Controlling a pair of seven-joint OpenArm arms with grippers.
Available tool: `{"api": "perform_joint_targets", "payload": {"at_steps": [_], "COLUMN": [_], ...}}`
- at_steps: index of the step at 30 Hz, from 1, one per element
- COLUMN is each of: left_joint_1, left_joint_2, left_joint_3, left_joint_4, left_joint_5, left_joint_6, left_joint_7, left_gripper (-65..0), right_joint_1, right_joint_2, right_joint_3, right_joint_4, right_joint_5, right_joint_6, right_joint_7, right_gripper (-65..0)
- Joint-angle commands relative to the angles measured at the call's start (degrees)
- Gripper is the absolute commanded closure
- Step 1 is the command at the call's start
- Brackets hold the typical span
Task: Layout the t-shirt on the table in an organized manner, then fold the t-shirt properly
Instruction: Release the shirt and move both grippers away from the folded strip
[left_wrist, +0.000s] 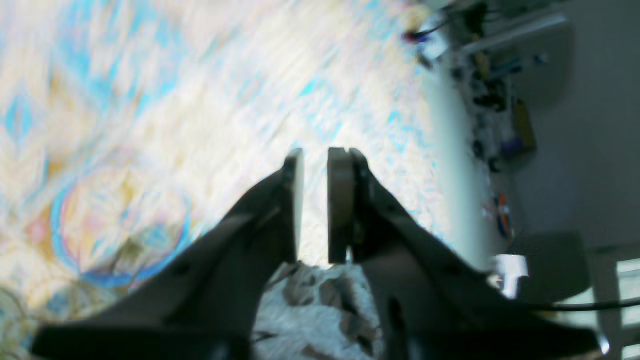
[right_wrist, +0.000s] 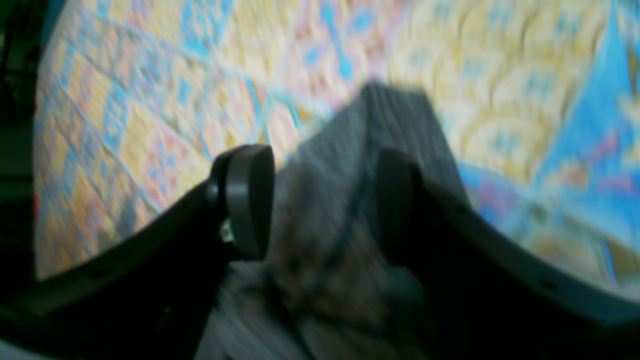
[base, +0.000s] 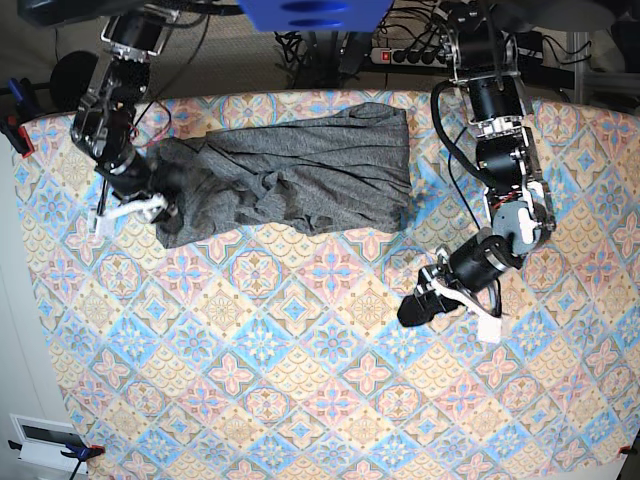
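The dark-grey t-shirt (base: 300, 170) lies bunched and wrinkled across the far part of the patterned table (base: 300, 380). My right gripper (base: 160, 205) is at the shirt's left end. In the right wrist view its jaws (right_wrist: 322, 200) stand part open with blurred grey t-shirt (right_wrist: 395, 120) cloth between the fingers. My left gripper (base: 415, 308) hangs over bare table well in front of the shirt's right end, apart from it. Its fingers (left_wrist: 315, 205) show a narrow gap with nothing in it and table (left_wrist: 150, 100) and some grey shirt beyond.
A power strip with cables (base: 400, 55) sits behind the table's far edge. Clamps (base: 15, 130) grip the left edge. A white device (base: 40, 440) lies off the near left corner. Cluttered shelving (left_wrist: 500, 100) shows past the table edge in the left wrist view.
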Motion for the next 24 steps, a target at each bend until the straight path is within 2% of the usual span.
{"api": "perform_joint_targets", "payload": {"at_steps": [1, 5, 7, 11, 17, 21, 24], "left_joint_1": [-0.9, -0.3, -0.2, 2.2, 4.2, 5.2, 5.4], "left_joint_2": [-0.3, -2.3, -2.4, -2.4, -2.4, -3.7, -4.0], "left_joint_3": [-0.1, -0.1, -0.1, -0.3, -0.3, -0.4, -0.4], "left_joint_4": [2.5, 5.0, 5.0, 5.0, 5.0, 5.0, 5.0], "left_joint_5": [-1.0, -1.3, -1.2, -1.0, -1.0, -1.3, -1.3], "left_joint_6": [-0.4, -0.4, -0.4, -0.4, -0.4, -0.4, -0.4], "left_joint_7": [-0.7, -0.7, -0.7, -0.7, -0.7, -0.7, -0.7], "left_gripper": [-9.3, -9.3, -9.3, -9.3, -9.3, -9.3, -9.3], "right_joint_1": [1.1, 1.2, 1.1, 1.0, 1.1, 1.1, 1.4], "right_joint_2": [1.7, 3.0, 4.6, 9.0, 9.6, 9.6, 9.6], "right_joint_3": [0.4, 0.6, 0.8, 4.6, 12.3, 14.5, 14.9], "right_joint_4": [2.3, 4.2, 4.3, 3.3, -2.6, -8.5, -13.5], "right_joint_5": [1.4, 1.7, 1.7, 1.8, 1.8, 1.8, 1.8], "right_joint_6": [0.7, 0.8, 2.7, 13.1, 27.0, 33.4, 35.0], "right_joint_7": [1.2, -1.5, -1.7, -2.7, -7.4, -8.6, -8.5], "right_gripper": [-31.6, -31.6, -31.6, -31.6, -31.6, -31.6, -31.6]}}
